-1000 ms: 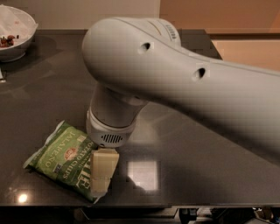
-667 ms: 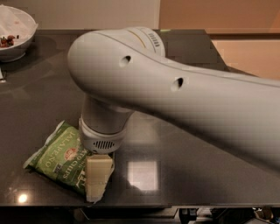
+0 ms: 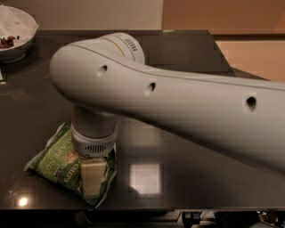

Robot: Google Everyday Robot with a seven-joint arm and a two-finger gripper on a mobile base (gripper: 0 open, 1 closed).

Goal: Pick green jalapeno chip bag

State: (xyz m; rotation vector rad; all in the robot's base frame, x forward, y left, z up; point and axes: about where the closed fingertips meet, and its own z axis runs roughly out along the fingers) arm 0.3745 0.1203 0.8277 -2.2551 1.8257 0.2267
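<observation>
Camera view: tool (image 3: 92, 178) over green jalapeno chip bag (image 3: 52, 161), seemingly diagonal

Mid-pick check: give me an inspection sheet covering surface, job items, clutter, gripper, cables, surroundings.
Surface: dark glossy table, glare patch near the front edge.
Job's things: green jalapeno chip bag lies flat at front left.
Clutter: white bowl at far left, dark bits inside.
Gripper: gripper is down on the bag's right end; the arm reaches in from the right.
Cables: nothing seen.
Surroundings: pale wall behind.
</observation>
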